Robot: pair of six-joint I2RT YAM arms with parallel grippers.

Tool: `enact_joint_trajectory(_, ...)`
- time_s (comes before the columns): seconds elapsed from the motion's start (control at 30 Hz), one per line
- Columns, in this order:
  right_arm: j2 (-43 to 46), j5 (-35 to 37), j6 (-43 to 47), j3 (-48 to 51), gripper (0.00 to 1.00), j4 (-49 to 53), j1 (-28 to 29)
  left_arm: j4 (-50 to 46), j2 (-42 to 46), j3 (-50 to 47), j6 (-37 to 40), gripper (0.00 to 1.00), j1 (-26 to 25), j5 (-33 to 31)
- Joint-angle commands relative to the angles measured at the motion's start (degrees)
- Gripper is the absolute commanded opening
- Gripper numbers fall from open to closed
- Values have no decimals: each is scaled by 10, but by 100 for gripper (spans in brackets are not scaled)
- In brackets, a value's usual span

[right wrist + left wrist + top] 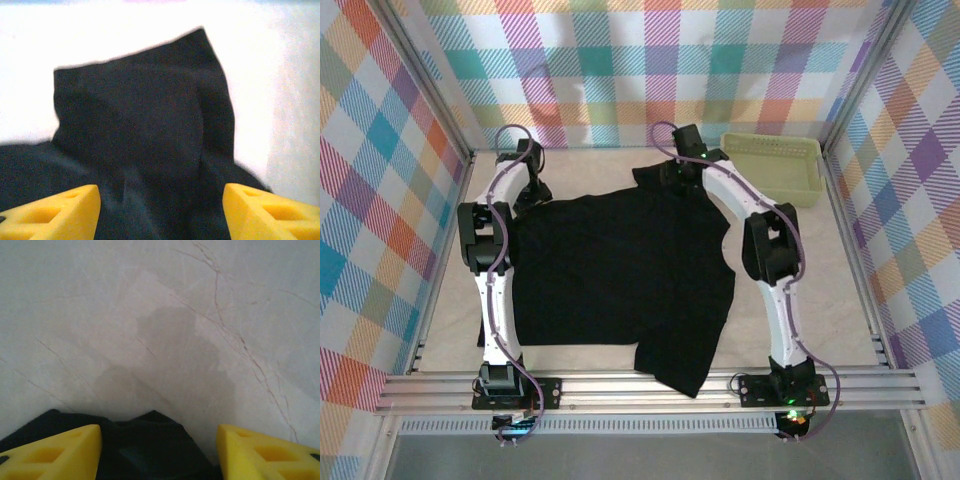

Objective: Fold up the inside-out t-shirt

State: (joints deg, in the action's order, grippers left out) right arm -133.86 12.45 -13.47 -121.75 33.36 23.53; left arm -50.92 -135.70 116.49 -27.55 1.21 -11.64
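Left fingers (55,452) wide apart, edge of black inside-out t-shirt (620,270) between them, bare pale surface (160,315) ahead; right fingers (55,212) likewise parted, rumpled sleeve (150,110) between and ahead.

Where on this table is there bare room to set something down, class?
Bare table lies right of the t-shirt, before the basket; a narrower strip lies beyond the shirt's far edge. The middle is crowded: shirt, left arm and right arm.

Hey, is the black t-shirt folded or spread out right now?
Spread out. The t-shirt lies open across the table, sleeves sticking out at the far and near edges, with no fold across its body.
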Motion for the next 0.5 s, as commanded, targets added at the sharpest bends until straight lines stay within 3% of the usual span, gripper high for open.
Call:
enact_joint_trajectory(0.0, -82, 27, 38, -109, 66, 61, -6, -4, 1, -18, -4, 57, 11, 0)
enact_joint_trajectory(0.13, -165, 29, 41, -230, 63, 99, -13, 9, 7, -38, -5, 50, 13, 6)
enact_joint_trajectory(0.27, -197, 23, 40, -251, 58, 97, -20, 17, 13, -53, -5, 43, 17, 13)
enact_joint_trajectory(0.47, -235, -29, 27, -286, 39, 135, -25, 36, 28, -81, -11, 33, 29, 33)
